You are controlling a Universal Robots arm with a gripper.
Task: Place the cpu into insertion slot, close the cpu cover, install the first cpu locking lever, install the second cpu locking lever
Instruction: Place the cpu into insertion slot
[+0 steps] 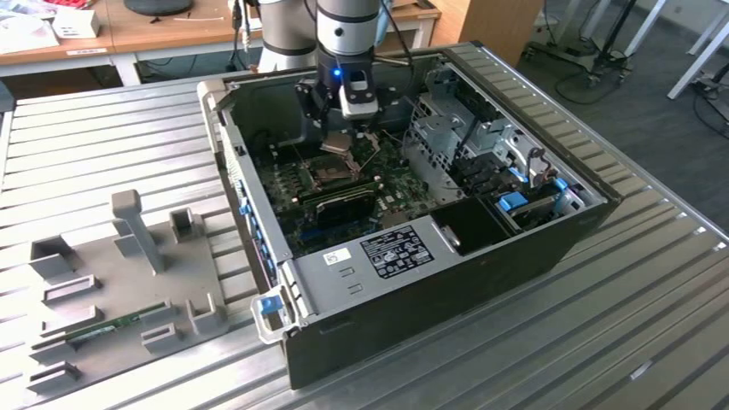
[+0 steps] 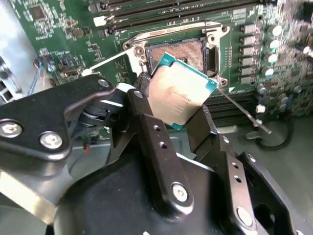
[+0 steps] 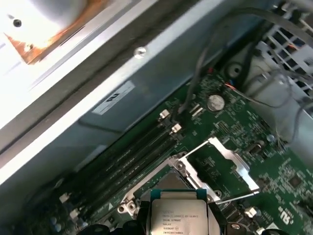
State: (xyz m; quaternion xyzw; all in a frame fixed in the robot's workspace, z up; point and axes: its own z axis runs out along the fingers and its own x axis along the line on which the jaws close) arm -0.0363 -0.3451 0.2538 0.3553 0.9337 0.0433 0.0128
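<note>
Gripper (image 2: 173,111) fingers (image 2: 149,129) clamped on the chip (image 2: 181,88) by opposite edges, holding it just above the open socket (image 2: 178,49), prob. slightly tilted. Cover (image 3: 237,164) is flipped back, so the socket's clear for seating.

**The cpu (image 1: 338,143) held over the insertion slot (image 1: 321,175)**

The gripper (image 1: 341,132) hangs inside the open computer case (image 1: 479,282), with the cpu clamped at a tilt between its jaws. The insertion slot lies just beneath the jaws on the green circuit board (image 1: 290,203), clear of the cpu.
</note>
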